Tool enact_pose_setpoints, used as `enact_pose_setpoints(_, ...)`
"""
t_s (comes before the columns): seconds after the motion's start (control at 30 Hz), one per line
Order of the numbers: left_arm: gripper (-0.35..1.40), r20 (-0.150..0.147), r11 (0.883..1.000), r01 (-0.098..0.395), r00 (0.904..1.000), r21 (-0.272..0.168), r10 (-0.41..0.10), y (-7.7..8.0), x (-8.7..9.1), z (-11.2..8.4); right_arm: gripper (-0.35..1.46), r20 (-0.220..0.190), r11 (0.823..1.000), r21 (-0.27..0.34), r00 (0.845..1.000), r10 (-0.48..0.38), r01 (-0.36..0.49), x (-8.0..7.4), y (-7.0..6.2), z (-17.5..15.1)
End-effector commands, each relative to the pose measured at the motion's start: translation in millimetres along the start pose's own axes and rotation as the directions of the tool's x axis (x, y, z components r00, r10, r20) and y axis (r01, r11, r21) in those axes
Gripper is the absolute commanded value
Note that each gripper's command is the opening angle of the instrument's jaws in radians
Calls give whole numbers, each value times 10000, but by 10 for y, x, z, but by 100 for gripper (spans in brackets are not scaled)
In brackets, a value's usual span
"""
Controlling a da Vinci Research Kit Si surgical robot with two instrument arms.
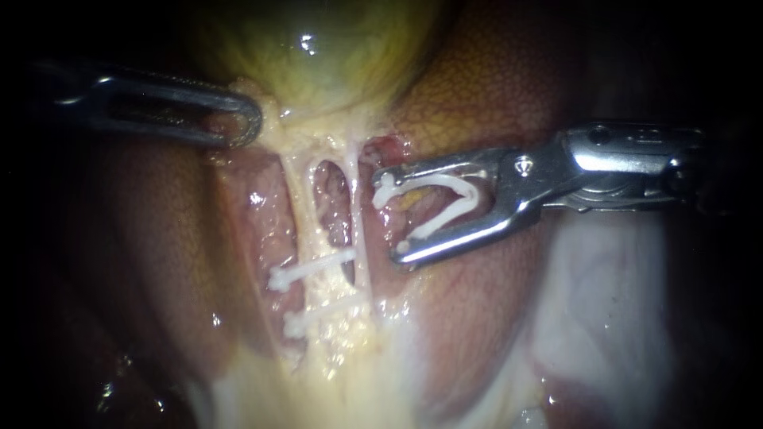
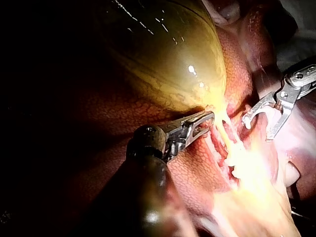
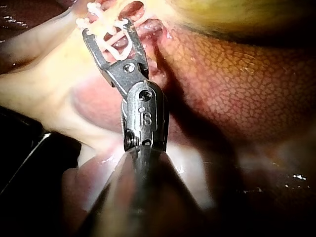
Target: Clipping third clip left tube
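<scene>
Two pale tubes run down from the gallbladder (image 1: 318,56): the left tube (image 1: 296,199) and the right tube (image 1: 357,202). Two white clips (image 1: 314,270) (image 1: 318,315) sit across the lower stretch. My right instrument (image 1: 392,216) stands just right of the right tube, jaws spread wide, holding an open white clip (image 1: 445,202) between them; no tube lies inside it. The right wrist view shows the same loaded jaws (image 3: 107,28) short of the tubes. My left instrument (image 1: 246,119) is shut on tissue at the gallbladder's neck, also seen in the left wrist view (image 2: 207,118).
Liver (image 1: 477,79) surrounds the tubes on both sides. A window (image 1: 330,206) opens between the two tubes above the clips. Pale fatty tissue (image 1: 334,381) spreads below the clips. White tissue (image 1: 604,302) lies under the right instrument's shaft.
</scene>
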State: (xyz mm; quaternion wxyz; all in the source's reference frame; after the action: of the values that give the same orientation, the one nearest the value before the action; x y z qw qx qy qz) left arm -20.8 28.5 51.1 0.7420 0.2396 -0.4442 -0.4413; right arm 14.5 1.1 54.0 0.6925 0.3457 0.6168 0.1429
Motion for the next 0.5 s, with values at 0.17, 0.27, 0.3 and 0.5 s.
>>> enact_pose_setpoints(0.17, -35, 1, 10000, 2, 10000, -2, -2, 0, 0, 0, 44, 41, 9999, 20, 9999, 137, -137, -12, 4, 16)
enact_pose_setpoints(0.27, -35, 1, 10000, 2, 10000, -3, -2, 0, 0, 0, 44, 72, 9998, 60, 9998, 186, -186, -20, 7, 24)
enact_pose_setpoints(0.3, -35, 1, 10000, 2, 10000, -3, -2, 0, 0, 0, 44, 86, 9996, 71, 9996, 272, -272, -24, 8, 27)
enact_pose_setpoints(0.5, -35, 1, 10000, 2, 10000, -3, -2, 0, 0, 0, 44, 133, 9992, 19, 9991, 396, -396, -43, 20, 35)
